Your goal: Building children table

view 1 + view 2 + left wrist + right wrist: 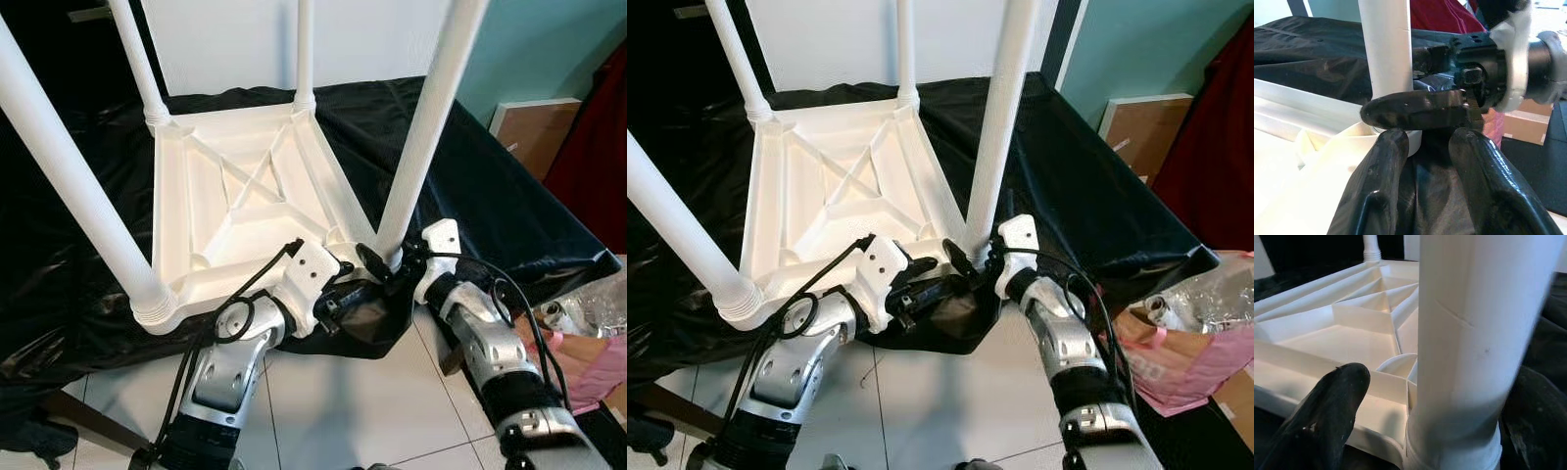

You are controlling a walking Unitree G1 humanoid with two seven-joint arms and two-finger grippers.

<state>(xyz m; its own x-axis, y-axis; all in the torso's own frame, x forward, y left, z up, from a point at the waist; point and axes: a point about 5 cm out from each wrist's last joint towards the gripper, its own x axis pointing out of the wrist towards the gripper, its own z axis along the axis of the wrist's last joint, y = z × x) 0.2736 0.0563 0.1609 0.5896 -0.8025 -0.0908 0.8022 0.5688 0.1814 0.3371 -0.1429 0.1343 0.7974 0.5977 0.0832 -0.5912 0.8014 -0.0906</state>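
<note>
Both spread pincers (364,262) (400,257) flank one of four legs (423,127) on upturned table (245,211).

You've got a smooth matt white plastic table (245,206) on glossy crinkled black sheeting (490,206); beneath the left gripper (377,266), glossy floor tiles (362,401).

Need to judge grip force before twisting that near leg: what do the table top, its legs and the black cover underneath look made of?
Table top: looks like moulded white plastic, matt, with ribs cast across its underside. Near leg: apparently the same white plastic, smooth, slightly glossy tube with a ridged collar at its base. Black cover: seems thin plastic sheeting, shiny and crinkled.
</note>
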